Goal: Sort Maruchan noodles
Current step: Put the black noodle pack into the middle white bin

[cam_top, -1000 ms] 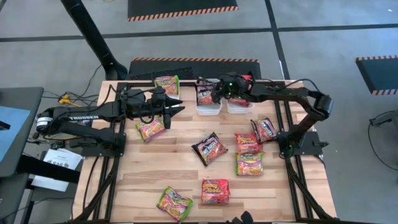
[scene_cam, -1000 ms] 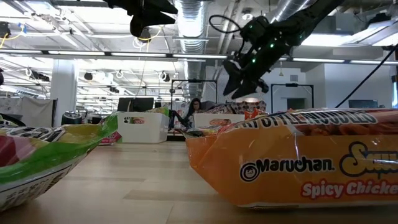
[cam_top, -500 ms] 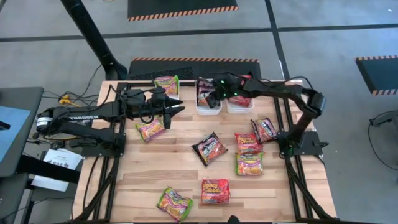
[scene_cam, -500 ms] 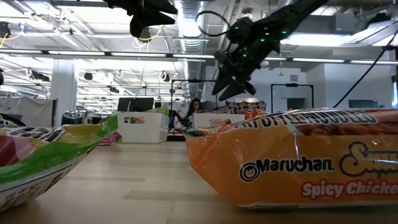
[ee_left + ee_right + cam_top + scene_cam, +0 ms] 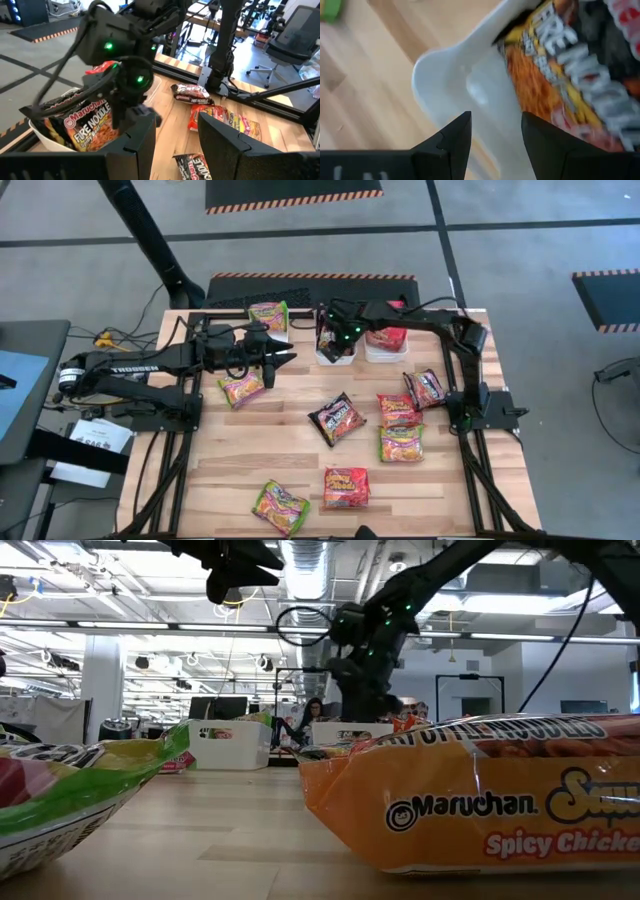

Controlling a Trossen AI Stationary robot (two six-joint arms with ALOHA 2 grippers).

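Observation:
Several Maruchan packets lie flat on the wooden table: green ones (image 5: 268, 315) (image 5: 242, 388) (image 5: 401, 443) (image 5: 281, 506), a black one (image 5: 336, 418), red-orange ones (image 5: 398, 409) (image 5: 346, 487), and a dark one (image 5: 427, 387). Three white tubs stand near the far edge. The middle tub (image 5: 336, 358) holds a black Fire Noodle packet (image 5: 560, 65), the right tub (image 5: 385, 352) a red packet (image 5: 390, 337). My right gripper (image 5: 495, 120) is open, pointing down over the middle tub's rim (image 5: 455, 75). My left gripper (image 5: 290, 352) is open in the air left of the middle tub.
The arm frames' black rails (image 5: 460, 430) run along both table sides. Bare wood (image 5: 280, 440) lies between the packets in the middle. In the low view an orange Spicy Chicken packet (image 5: 470, 800) and a green one (image 5: 80, 790) fill the foreground.
My right gripper has moved down over the middle tub, and has tipped so its fingers point down at the tub. The packets and my left arm have kept still.

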